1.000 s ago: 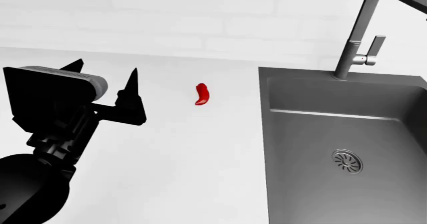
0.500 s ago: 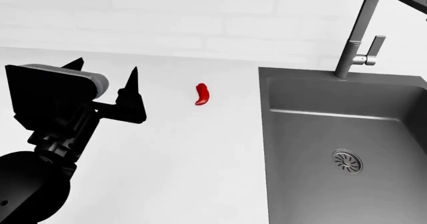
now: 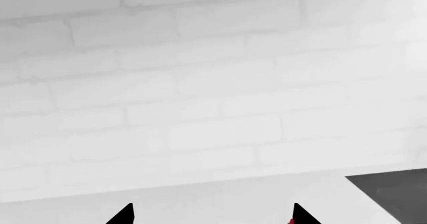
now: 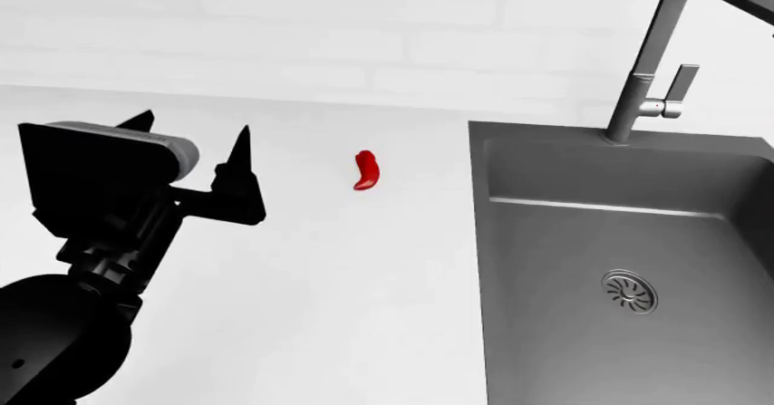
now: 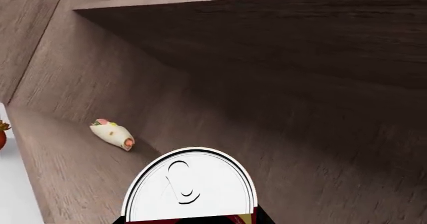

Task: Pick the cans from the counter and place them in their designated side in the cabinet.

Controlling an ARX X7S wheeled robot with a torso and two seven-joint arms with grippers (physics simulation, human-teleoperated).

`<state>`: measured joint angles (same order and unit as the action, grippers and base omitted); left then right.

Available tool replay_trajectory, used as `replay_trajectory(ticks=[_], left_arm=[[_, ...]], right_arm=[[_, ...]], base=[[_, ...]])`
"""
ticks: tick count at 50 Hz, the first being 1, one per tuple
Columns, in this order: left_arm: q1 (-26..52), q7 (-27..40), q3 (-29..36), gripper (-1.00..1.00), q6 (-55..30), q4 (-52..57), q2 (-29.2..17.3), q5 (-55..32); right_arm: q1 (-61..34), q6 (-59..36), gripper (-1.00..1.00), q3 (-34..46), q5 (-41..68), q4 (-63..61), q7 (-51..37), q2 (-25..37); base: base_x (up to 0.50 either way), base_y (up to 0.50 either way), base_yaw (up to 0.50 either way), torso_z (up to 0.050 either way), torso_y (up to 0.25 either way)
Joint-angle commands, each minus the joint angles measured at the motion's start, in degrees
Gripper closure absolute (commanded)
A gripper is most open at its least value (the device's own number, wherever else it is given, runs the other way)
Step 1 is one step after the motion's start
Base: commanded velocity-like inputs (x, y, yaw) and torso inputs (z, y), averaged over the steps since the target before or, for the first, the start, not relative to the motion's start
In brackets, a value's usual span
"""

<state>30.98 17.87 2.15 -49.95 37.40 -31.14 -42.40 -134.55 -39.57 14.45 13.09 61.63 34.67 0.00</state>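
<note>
Inside the wooden cabinet [image 5: 280,98], seen from the right wrist, a can [image 5: 190,186] with a pale metal lid sits right at the camera, dark red showing below its rim; whether the right gripper is clamped on it I cannot tell. A small wrapped roll [image 5: 112,134] lies further in on the shelf. Over at the white counter [image 4: 362,287], the left gripper [image 4: 191,142] hangs with its black fingers apart, holding nothing. A red chilli pepper [image 4: 365,170] lies between it and the dark grey sink [image 4: 629,242].
</note>
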Motion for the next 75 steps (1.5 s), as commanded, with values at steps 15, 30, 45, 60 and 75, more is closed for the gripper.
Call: replay_trajectory(ticks=[15, 30, 45, 60, 75], left_arm=[[-1.56, -0.73, 0.43, -1.00, 2.50, -1.74, -0.11, 1.27], [-1.97, -0.72, 0.42, -1.00, 2.94, -2.00, -0.40, 1.33], [-1.93, -0.56, 0.38, -1.00, 3.21, -2.42, -0.55, 1.33], [-2.19, -0.51, 0.93, -1.00, 3.77, -2.88, -0.49, 1.78], [-2.33, -0.08, 0.87, -1.00, 3.76, -2.77, -0.49, 1.47]], right_arm=[[-0.45, -8.35, 1.00, -4.04, -4.77, -0.07, -11.14, 0.01], [-0.45, -12.40, 1.00, -5.80, -4.87, 2.12, -16.24, 0.01], [-0.45, -14.66, 1.00, -7.75, -6.69, 3.13, -18.46, 0.01], [-0.45, -16.11, 1.00, -12.36, -9.41, 4.26, -20.53, 0.03], [-0.45, -16.33, 1.00, -14.05, -11.73, 5.21, -20.95, 0.14]], base=[[0.00, 0.00, 0.00, 0.001, 0.001], [0.00, 0.00, 0.00, 0.000, 0.001], [0.00, 0.00, 0.00, 0.001, 0.001], [0.00, 0.00, 0.00, 0.000, 0.001], [0.00, 0.00, 0.00, 0.000, 0.001]])
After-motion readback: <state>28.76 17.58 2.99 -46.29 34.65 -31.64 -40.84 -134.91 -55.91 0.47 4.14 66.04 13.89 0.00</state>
